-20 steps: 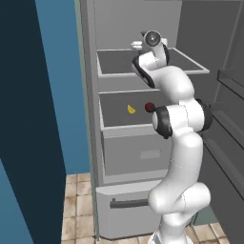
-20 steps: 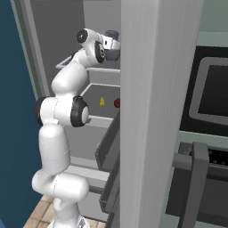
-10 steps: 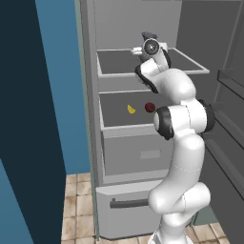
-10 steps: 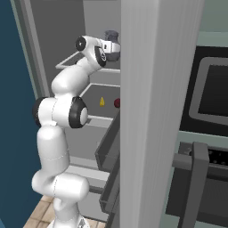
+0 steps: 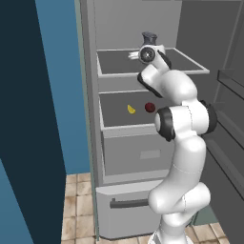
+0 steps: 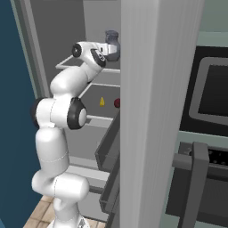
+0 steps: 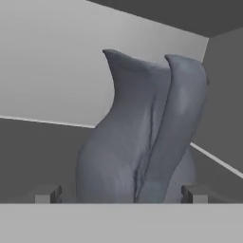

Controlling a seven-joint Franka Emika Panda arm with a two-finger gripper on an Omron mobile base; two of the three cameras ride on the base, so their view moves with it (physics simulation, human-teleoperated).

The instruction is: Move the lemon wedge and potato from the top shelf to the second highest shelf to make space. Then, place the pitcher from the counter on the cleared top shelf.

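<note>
The jaws (image 7: 121, 192) stand wide apart, one fingertip (image 7: 47, 194) on each side of the pitcher's belly with a gap at each, gripping nothing. The pitcher (image 7: 142, 137) stands upright straight ahead of them on the top shelf (image 5: 114, 66). Below the jaws, on the second highest shelf (image 5: 119, 116), the lemon wedge (image 5: 131, 109) lies near the potato (image 5: 150, 107), apart from it.

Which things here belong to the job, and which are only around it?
Job: pitcher on top shelf; lemon wedge and potato on second shelf; open gripper.
Around: fridge drawer, oven.
</note>
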